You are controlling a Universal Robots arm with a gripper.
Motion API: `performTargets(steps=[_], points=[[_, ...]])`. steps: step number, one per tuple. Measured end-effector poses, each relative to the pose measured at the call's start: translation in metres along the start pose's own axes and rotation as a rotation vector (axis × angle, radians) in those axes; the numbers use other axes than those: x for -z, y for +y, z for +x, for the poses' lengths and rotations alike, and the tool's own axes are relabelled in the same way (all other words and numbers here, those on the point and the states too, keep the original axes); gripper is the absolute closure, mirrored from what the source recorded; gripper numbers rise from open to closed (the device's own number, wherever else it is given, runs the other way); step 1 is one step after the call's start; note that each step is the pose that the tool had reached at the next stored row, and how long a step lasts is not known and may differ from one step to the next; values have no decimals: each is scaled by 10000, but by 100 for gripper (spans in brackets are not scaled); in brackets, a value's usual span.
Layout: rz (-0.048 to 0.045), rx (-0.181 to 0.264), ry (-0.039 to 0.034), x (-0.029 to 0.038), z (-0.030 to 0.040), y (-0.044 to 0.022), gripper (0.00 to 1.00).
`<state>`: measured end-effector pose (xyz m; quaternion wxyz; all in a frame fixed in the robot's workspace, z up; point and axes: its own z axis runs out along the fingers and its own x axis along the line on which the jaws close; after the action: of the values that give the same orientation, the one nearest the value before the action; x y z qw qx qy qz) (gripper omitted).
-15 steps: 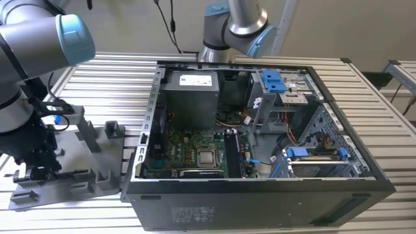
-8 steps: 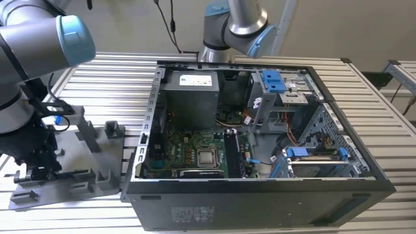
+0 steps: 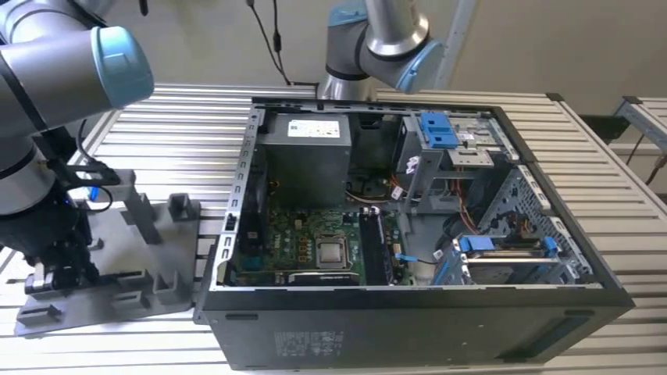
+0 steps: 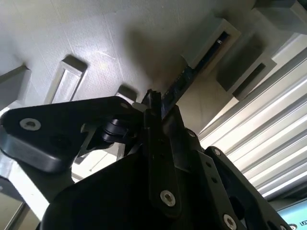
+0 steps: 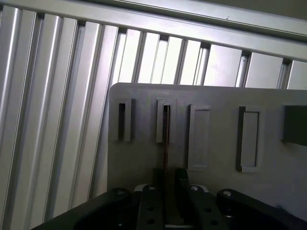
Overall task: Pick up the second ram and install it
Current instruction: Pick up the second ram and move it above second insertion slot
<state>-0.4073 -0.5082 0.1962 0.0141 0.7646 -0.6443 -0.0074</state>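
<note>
Exterior view: the table (image 3: 187, 117), made of pale slats, is carrying two items.

- Item 1: the grey holder (image 3: 156, 266) is lying toward the table's edge at the exterior view's left. Its near corner is sitting on the slats, and its other long edge is sitting just beside the case (image 3: 417, 320) wall.
- Item 2: the case is lying open-topped across the table's middle. The green motherboard (image 3: 312, 234) is showing on its floor, and the black slots (image 3: 372, 246) are running beside the processor. A grey box is crowding the far side. A cage with blue clips is closing in at the exterior view's right.

A second arm (image 3: 376, 39) is standing past the case's far edge.

The gripper (image 3: 58, 273) is hanging low over the holder, with open air above it and toward the case.

In both wrist views, the ram (image 4: 192, 69) (image 5: 166, 129) is standing on edge in a narrow pocket of the holder (image 4: 120, 38) (image 5: 223, 139), well apart from the motherboard. One narrow pocket is lying on one side of it and wider pockets on the other. Bare slats (image 5: 57, 96) are showing beyond the holder's edge.

The gripper (image 4: 158, 103) (image 5: 166, 175) is straddling the ram's exposed end. The jaws are standing apart, one on each face. In the first wrist view a thin pale gap is showing along one face of the stick.
</note>
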Motion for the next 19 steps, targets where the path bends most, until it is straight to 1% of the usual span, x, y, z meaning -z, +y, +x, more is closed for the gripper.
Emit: performTargets(steps=[1,2,3,19], points=[[0,-1,1,-1,0,0,82],[0,0,0,-2,0,0,82],[0,-1,-1,-3,0,0,86],[0,-1,-1,-16,0,0,86]])
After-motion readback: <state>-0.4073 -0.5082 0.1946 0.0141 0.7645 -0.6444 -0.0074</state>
